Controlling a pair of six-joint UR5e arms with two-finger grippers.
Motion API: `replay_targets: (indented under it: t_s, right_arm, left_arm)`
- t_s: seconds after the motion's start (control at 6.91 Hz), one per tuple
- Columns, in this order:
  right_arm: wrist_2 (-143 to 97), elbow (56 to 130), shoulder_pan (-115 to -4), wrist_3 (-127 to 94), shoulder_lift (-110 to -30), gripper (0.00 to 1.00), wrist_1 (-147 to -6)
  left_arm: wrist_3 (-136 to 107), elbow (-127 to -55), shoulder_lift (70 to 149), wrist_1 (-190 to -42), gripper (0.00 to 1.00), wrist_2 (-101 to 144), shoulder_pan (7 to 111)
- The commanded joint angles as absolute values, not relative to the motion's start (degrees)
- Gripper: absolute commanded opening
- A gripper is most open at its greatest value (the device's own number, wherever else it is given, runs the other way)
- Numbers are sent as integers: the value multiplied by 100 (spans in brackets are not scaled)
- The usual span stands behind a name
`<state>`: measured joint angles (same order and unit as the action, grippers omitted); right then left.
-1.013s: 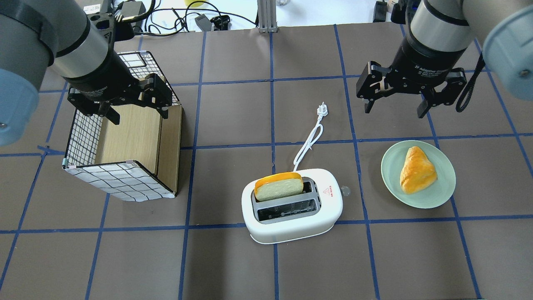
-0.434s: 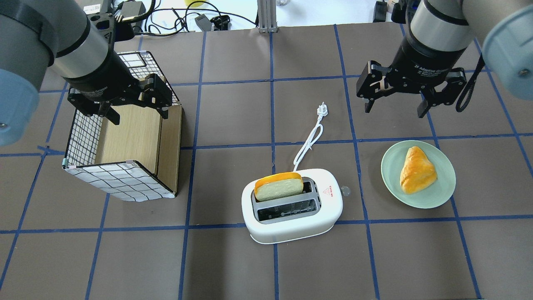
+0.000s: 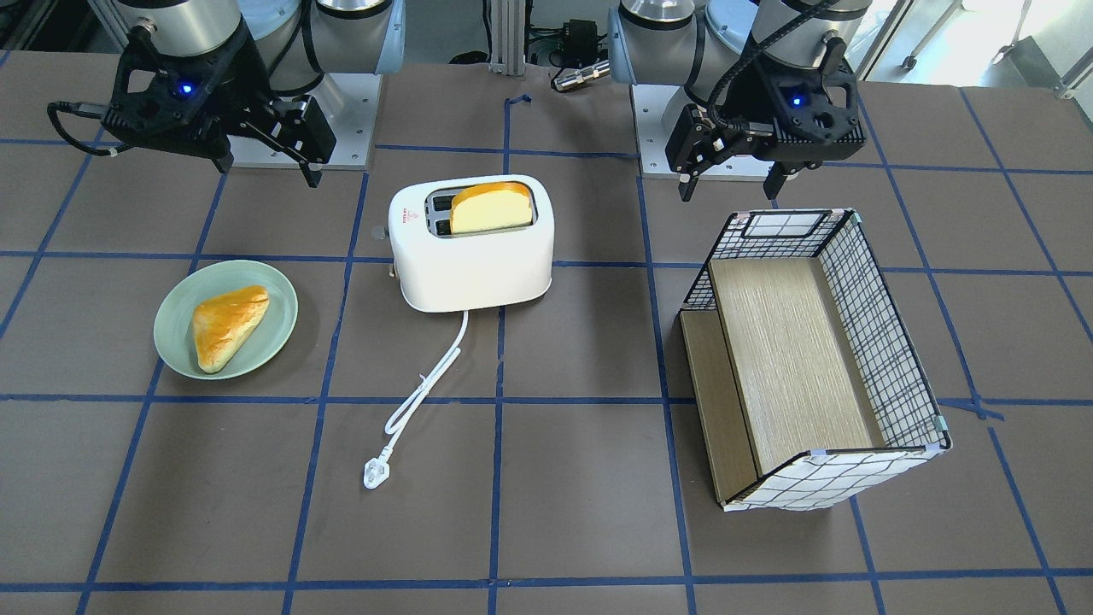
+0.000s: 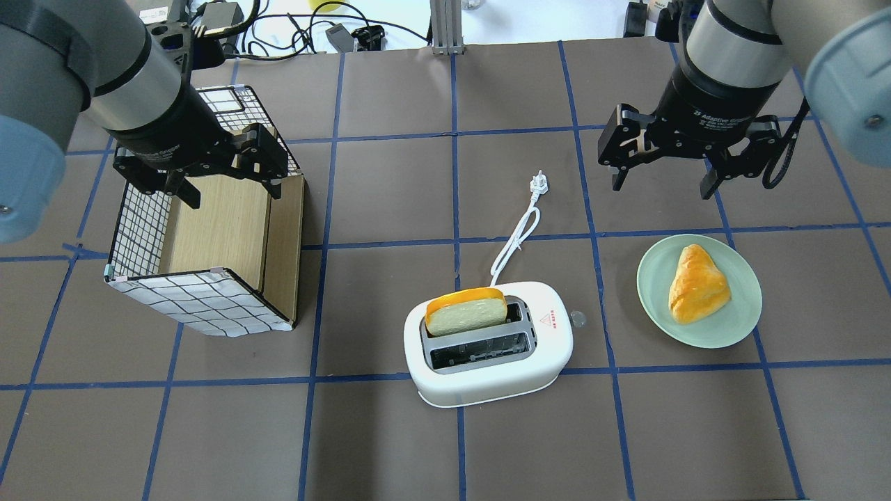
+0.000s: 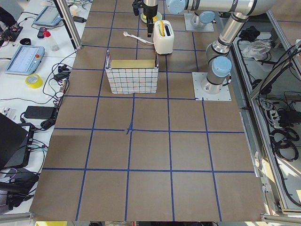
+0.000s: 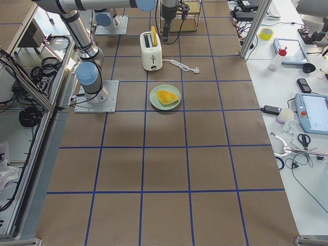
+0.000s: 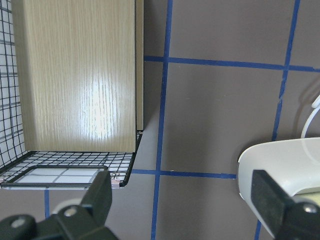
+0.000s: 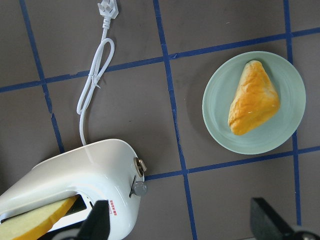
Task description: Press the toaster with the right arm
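**Figure. Approach phase, before contact with the lever.** The white rounded two-slot plastic toaster (image 4: 557, 348) stands upright on the brown, blue-taped table (image 4: 390, 431). A yellow-crusted bread slice (image 4: 465, 311) stands in one of its slots. Its white cord and plug (image 4: 515, 240) trail away from its far side.

The small grey end lever (image 8: 140, 188) projects from the end nearest the pale green round plate (image 4: 738, 327), which carries a golden triangular pastry (image 4: 696, 284). A round knob (image 8: 139, 164) sits just beside the lever.

The right arm's black two-finger gripper (image 4: 661, 184) hangs raised off that lever end, well apart from the toaster. Its fingers are spread wide and hold nothing. The left arm's black gripper (image 4: 233, 196), equally spread and empty, hovers on the toaster's opposite side over the wire-mesh box with a wooden panel (image 4: 195, 303).

**Recommended execution:**
- Bring the fingers together, so that one solid tip meets the lever rather than straddling it.
- Centre the tip over the lever, clear of the knob and the slice.
- Descend straight down along the toaster's end wall.

An oblique push would probably slide or tip so light a body, so the force should stay vertical and stop once the lever latches.
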<state>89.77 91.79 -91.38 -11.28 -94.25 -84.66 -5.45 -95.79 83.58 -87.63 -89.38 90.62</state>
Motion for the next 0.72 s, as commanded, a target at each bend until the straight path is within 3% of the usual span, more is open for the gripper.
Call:
replay_targets:
  t_s: [0.0,0.58]
  right_arm:
    - [8991,9184,-9123,-1047,-9413,100,-8534]
    - [8991,9237,-9070,-1046,-9413,96,-8534]
  left_arm:
    - [-545,-9580,8358,-8763,100,-8938,9062]
    - [-545,-9571,8358,-8763,100,-8938,9062]
